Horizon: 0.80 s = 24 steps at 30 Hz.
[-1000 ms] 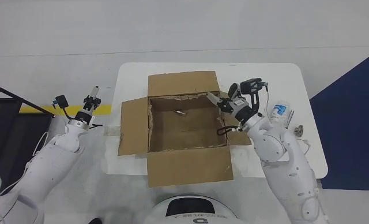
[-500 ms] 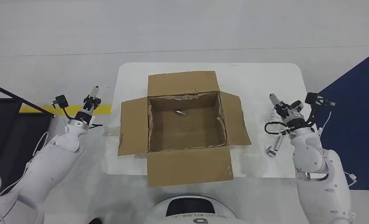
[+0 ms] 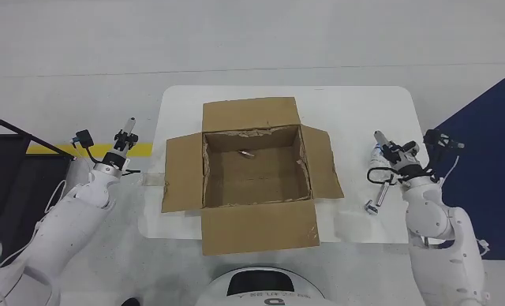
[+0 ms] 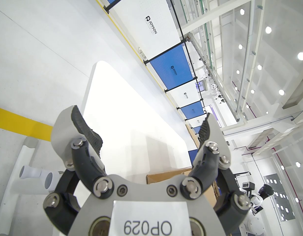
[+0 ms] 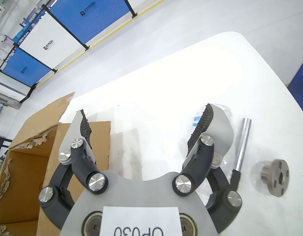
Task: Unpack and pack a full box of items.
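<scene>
Right pincer [image 5: 144,126] away from box [image 3: 251,115]

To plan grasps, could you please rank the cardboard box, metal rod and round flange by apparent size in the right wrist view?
1. cardboard box.
2 or 3, unsure: metal rod is longer, round flange wider and closer to the camera.

brown cardboard box [image 3: 251,114] sits open mid-table, flaps splayed, one small metal piece [image 3: 247,154] on its floor.

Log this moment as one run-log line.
box: open, item inside | right gripper: open, beside rod | left gripper: open, off table
</scene>
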{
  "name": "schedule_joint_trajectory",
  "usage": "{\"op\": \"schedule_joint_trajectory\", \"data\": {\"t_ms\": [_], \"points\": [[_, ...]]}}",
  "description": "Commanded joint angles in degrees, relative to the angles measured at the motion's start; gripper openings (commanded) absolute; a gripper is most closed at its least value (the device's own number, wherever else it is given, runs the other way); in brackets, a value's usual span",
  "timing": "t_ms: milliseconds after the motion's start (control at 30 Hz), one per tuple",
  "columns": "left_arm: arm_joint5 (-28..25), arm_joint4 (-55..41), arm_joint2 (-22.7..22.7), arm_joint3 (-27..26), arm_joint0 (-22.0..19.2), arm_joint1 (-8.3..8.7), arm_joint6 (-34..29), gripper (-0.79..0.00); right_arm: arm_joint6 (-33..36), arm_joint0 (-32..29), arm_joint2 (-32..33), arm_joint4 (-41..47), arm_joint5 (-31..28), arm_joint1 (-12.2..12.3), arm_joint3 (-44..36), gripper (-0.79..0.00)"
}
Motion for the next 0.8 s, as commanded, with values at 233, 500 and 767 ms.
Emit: {"op": "schedule_joint_trajectory", "data": {"t_ms": [233, 500, 767], "points": [[0.0, 0.0, 0.0, 0.0, 0.0, 0.0, 0.0, 0.0, 6.31, 0.23, 9.31, -6.48, 8.58, 1.15, 11.65, 0.0], [0.0, 0.0, 0.0, 0.0, 0.0, 0.0, 0.0, 0.0, 11.24, 3.47, 5.62, -12.87, 8.4, 1.56, 15.23, -0.148], [0.0, 0.0, 0.0, 0.0, 0.0, 0.0, 0.0, 0.0, 12.49, 3.62, 2.08, -17.33, 10.48, 1.35, 14.08, -0.388]]}}
